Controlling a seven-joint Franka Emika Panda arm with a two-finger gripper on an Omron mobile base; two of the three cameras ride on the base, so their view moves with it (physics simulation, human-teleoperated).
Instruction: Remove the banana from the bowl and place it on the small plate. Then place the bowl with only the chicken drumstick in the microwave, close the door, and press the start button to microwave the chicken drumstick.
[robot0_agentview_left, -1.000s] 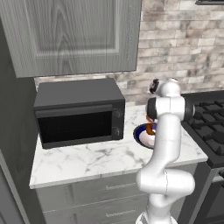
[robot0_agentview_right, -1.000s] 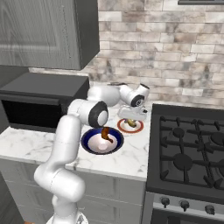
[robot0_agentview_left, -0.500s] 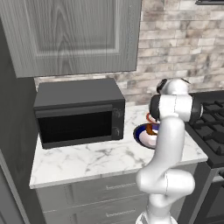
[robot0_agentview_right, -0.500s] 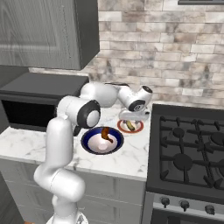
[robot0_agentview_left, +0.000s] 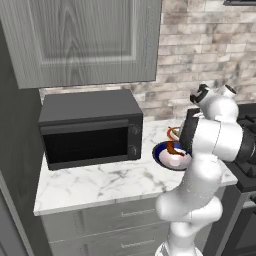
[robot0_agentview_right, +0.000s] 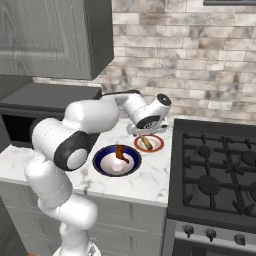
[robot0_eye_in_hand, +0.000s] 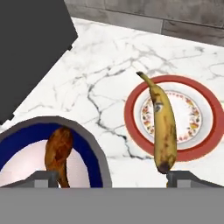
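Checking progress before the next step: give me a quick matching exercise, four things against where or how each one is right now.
Things:
1. banana
2. chicken drumstick
3. pincer
4. bowl

States:
a. open, holding nothing
b. lying across the small plate
c. inside the bowl
d. on the marble counter, beside the small plate

Pairs: 1-b, 2-c, 3-a, 4-d

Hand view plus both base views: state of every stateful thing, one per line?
banana: lying on the small plate, released
small plate: on the counter, holds the banana
bowl: on the counter, holds just the drumstick
chicken drumstick: in the bowl
microwave: door closed
end effector: open, empty, above the plate
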